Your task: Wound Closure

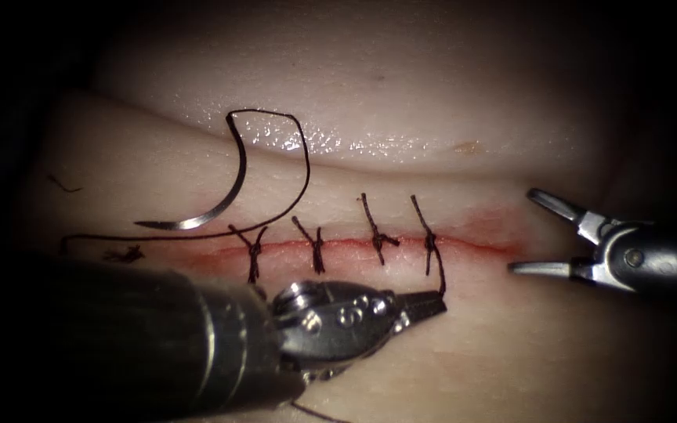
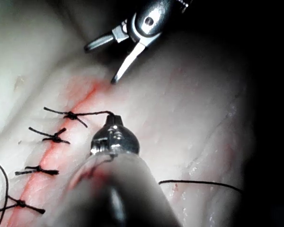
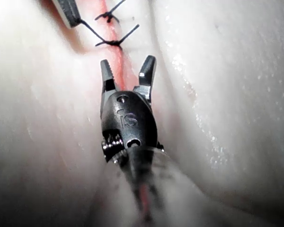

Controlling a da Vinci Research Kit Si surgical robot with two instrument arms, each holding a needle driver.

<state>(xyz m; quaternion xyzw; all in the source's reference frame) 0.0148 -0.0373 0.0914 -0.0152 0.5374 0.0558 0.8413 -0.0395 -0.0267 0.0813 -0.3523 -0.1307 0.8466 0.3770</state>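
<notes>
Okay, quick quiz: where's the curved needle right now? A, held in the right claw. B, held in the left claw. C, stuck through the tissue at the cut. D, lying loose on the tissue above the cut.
D: the needle lies free on the tissue above the cut, while the left claw is shut on the thread end and the right claw is open, holding nothing.

Needle (image 1: pixel 217 200) on tissue (image 1: pixel 464 94), left of stitches (image 1: pixel 319 249).
</notes>
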